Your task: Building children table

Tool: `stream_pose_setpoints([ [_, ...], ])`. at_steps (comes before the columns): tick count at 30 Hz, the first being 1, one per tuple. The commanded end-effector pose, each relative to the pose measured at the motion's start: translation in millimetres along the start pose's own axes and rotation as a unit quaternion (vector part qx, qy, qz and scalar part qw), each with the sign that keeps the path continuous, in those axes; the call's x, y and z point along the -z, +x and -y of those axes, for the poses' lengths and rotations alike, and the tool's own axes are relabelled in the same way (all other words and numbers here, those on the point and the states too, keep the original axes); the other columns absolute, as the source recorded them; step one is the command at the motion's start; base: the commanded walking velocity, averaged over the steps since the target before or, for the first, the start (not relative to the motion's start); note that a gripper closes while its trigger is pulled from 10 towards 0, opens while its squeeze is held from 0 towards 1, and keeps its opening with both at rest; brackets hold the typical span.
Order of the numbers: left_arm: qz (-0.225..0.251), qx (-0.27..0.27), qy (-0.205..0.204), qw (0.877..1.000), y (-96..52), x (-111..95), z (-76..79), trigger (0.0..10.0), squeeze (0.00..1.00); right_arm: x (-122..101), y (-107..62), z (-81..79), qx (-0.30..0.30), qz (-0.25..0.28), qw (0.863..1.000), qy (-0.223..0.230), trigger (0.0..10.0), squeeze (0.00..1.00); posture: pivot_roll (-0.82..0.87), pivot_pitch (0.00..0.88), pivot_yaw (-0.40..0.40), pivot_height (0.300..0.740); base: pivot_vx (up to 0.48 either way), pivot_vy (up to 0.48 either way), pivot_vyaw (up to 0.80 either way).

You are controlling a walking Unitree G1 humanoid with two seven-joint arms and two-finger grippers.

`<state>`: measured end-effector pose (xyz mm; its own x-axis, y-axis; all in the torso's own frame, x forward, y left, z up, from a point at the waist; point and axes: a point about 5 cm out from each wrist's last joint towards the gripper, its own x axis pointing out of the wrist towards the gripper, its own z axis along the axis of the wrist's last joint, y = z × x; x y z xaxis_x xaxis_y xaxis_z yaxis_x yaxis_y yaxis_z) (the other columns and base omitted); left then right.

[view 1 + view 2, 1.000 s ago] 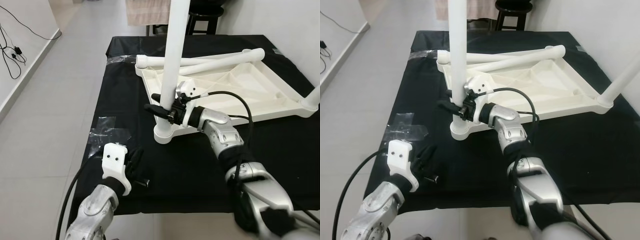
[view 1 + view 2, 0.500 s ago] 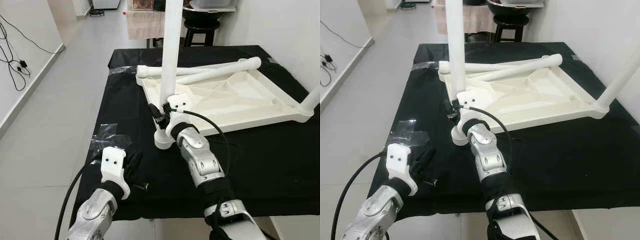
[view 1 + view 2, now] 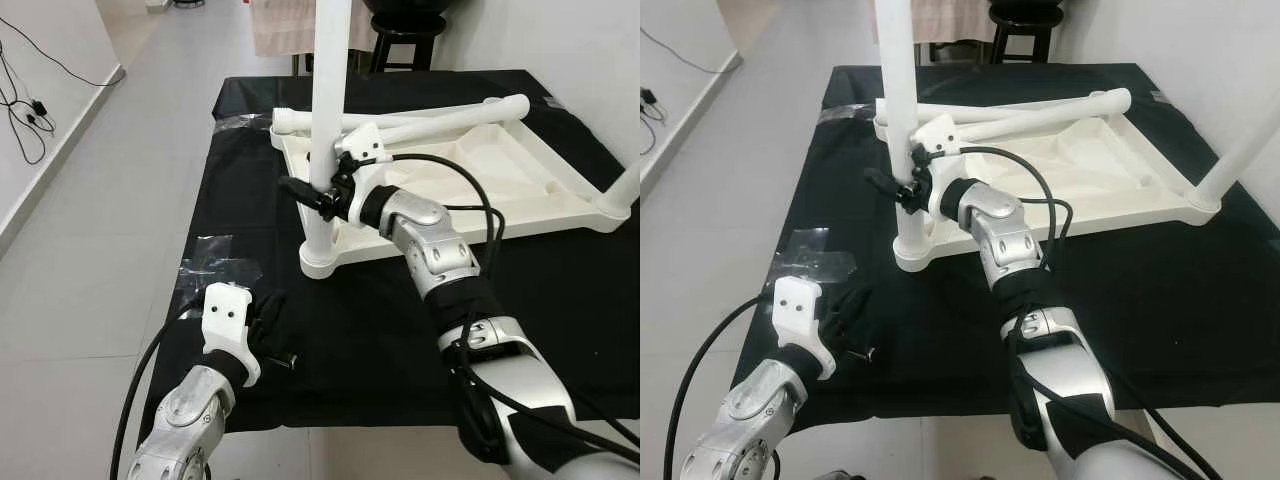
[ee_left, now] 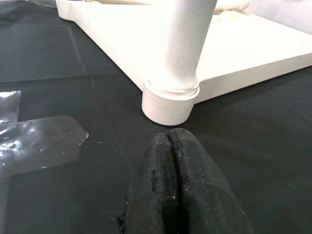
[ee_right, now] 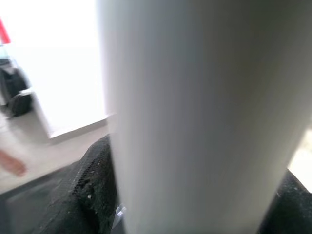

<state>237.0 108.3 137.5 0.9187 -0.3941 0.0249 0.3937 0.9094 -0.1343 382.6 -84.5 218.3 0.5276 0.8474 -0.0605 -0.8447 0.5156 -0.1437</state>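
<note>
Right gripper (image 3: 312,196): jaws clamped on upright leg (image 3: 326,120), now gripping higher than before; seating continues.
Left gripper (image 4: 175,161): jaws together, idle on worktop (image 3: 240,130).

Both eye views look forward and down from the head, sharing the black surface (image 3: 360,330) and the upright white leg (image 3: 326,120). The left wrist view sits low, near the leg's base (image 4: 169,103). The right wrist view is pressed close against the leg.

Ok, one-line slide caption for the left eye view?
Right end effector grips the upright leg seated in the upturned tabletop; left end effector rests on the cloth.
</note>
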Motion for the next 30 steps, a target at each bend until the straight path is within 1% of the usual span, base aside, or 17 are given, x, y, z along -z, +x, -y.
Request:
stream_pose_setpoints([
  [1,-0.008,-0.005,0.0,1.0,-2.6,3,-1.1,10.0,0.0,10,-3.1,-2.1,-0.045,-0.024,0.999,-0.007,10.0,0.0,0.12,0.12,-0.031,0.74,0.0,0.0,0.0],
  [3,-0.008,-0.005,0.0,1.0,-2.6,4,-1.1,10.0,0.0,12,-3.4,-1.5,-0.048,-0.024,0.999,0.003,10.0,0.0,0.12,0.12,-0.031,0.74,0.0,0.0,0.0],
  [4,-0.008,-0.005,0.0,1.0,-2.8,4,-1.0,10.0,0.0,13,-3.0,-0.6,-0.049,-0.023,0.998,0.018,3.3,0.0,0.12,0.123,-0.031,0.74,0.0,0.0,0.0],
  [6,-0.009,-0.005,0.0,1.0,-3.0,4,-1.0,10.0,0.0,14,-3.1,0.3,-0.05,-0.024,0.998,0.021,3.3,0.0,0.12,0.123,-0.031,0.74,0.0,0.0,0.0],
  [7,-0.009,-0.005,0.0,1.0,-3.3,4,-0.6,10.0,0.0,15,-3.9,1.9,-0.051,-0.026,0.998,0.024,0.0,0.0,0.13,0.125,-0.032,0.74,0.0,0.0,0.0],
  [15,-0.009,-0.004,-0.001,1.0,-3.5,4,-0.2,10.0,0.0,16,-8.6,7.0,-0.047,-0.021,0.998,0.029,0.0,0.0,0.13,0.126,-0.032,0.74,0.0,0.0,0.0],
  [17,-0.009,-0.005,-0.001,1.0,-3.5,4,0.3,10.0,0.0,22,-16.9,9.6,-0.026,-0.022,0.999,0.018,0.0,0.0,0.12,0.127,-0.035,0.74,0.0,0.0,0.0],
  [20,-0.008,-0.005,-0.001,1.0,-3.4,4,0.4,10.0,0.0,24,-20.8,11.5,-0.024,-0.02,0.999,0.015,0.0,0.0,0.12,0.127,-0.035,0.74,0.0,0.0,0.0],
  [21,-0.008,-0.005,-0.002,1.0,-3.4,4,0.2,10.0,0.0,27,-25.0,14.4,0.001,-0.019,1.0,0.018,0.0,0.0,0.12,0.129,-0.036,0.74,0.0,0.0,0.0],
  [22,-0.008,-0.005,-0.002,1.0,-3.4,4,0.2,10.0,0.0,27,-25.0,14.4,0.001,-0.019,1.0,0.018,0.0,0.0,0.12,0.129,-0.036,0.74,0.0,0.0,0.0],
  [23,-0.007,-0.006,-0.002,1.0,-3.8,4,-0.5,10.0,0.0,36,-32.7,17.3,0.084,-0.014,0.996,0.034,0.0,0.0,0.11,0.13,-0.037,0.74,0.0,0.0,0.0],
  [24,-0.007,-0.006,-0.002,1.0,-4.0,4,-1.2,10.0,0.0,45,-34.0,17.0,0.159,-0.018,0.986,0.045,0.0,0.0,0.1,0.131,-0.034,0.74,0.0,0.0,0.0],
  [25,-0.007,-0.006,-0.002,1.0,-4.0,4,-1.2,10.0,0.0,45,-34.0,17.0,0.159,-0.018,0.986,0.045,0.0,0.0,0.1,0.131,-0.034,0.74,0.0,0.0,0.0],
  [26,-0.008,-0.006,-0.002,1.0,-4.2,4,-1.9,10.0,0.0,64,-39.6,12.6,0.339,-0.047,0.937,0.073,0.0,0.0,0.1,0.131,-0.034,0.74,0.0,0.0,0.0],
  [27,-0.008,-0.006,-0.002,1.0,-4.2,3,-2.4,10.0,0.0,76,-45.8,1.6,0.395,-0.076,0.912,0.076,0.0,0.0,0.1,0.136,-0.028,0.74,0.0,0.0,0.0],
  [29,-0.008,-0.004,-0.002,1.0,-3.9,3,-2.6,10.0,0.0,86,-40.7,-31.1,0.366,-0.078,0.922,0.098,0.0,0.0,0.11,0.135,-0.026,0.74,0.0,0.0,0.0],
  [30,-0.008,-0.004,-0.002,1.0,-3.9,3,-2.6,10.0,0.0,86,-40.7,-31.1,0.366,-0.078,0.922,0.098,0.0,0.0,0.11,0.135,-0.026,0.74,0.0,0.0,0.0],
])
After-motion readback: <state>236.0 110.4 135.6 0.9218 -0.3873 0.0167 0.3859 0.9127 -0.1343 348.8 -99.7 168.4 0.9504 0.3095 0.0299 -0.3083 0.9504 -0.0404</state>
